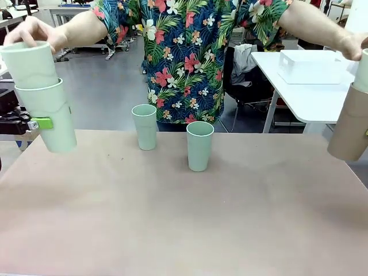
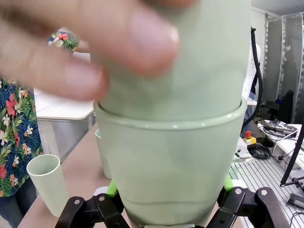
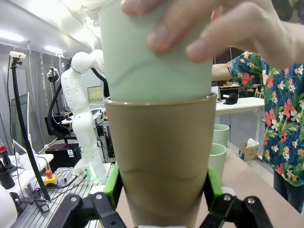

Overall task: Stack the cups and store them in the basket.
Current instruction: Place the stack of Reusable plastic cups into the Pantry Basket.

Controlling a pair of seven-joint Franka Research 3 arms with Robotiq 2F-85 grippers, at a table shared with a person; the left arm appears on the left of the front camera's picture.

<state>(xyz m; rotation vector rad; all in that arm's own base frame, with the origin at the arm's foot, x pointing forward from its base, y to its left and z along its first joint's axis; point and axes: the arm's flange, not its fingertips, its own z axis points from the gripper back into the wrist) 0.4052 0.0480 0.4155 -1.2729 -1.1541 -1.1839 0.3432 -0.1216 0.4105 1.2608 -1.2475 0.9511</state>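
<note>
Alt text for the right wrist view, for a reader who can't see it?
The right gripper grips a taupe-brown cup while a person's hand holds a mint green cup nested in its mouth. Two more mint green cups stand on the table beyond, at picture right.

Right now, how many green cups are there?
5. Two stand on the table, one farther, one nearer. The left gripper holds a third, a hand holding a fourth nested in it. The fifth sits in the brown cup in the right gripper.
</note>
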